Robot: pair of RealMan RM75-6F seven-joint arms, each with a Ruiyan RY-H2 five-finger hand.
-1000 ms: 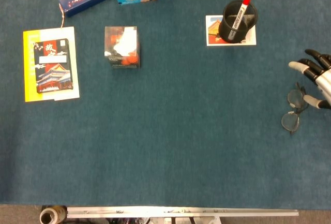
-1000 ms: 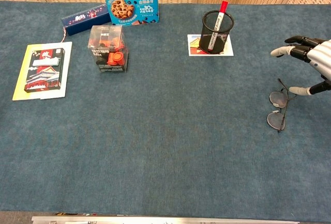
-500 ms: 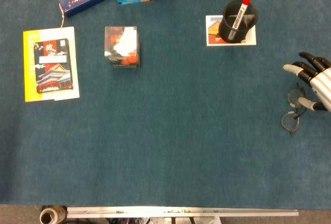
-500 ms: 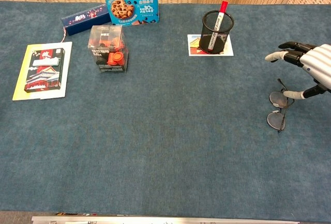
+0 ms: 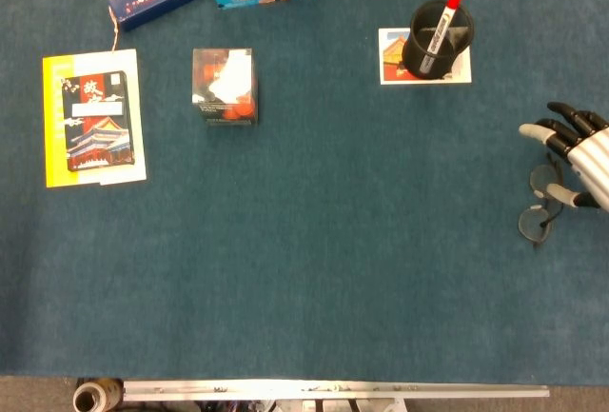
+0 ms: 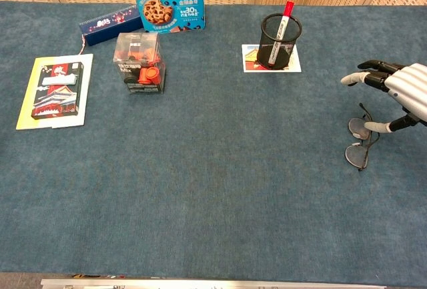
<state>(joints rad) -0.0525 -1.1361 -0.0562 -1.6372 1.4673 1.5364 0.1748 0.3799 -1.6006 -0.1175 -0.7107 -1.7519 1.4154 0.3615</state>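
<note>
Head view: the right hand (image 5: 580, 150), fingers spread and grasping nothing, is seen poised over thin wire-framed round glasses (image 5: 539, 205) lying on the blue tabletop (image 5: 333, 241). Chest view: the thumb seems close above one lens, which could be pressed and bent by a careless descent.

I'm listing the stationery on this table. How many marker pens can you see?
1. A single marker pen with a red cap stands tilted in the black mesh pen holder at the back right. The mesh may hide others lower inside it.
</note>
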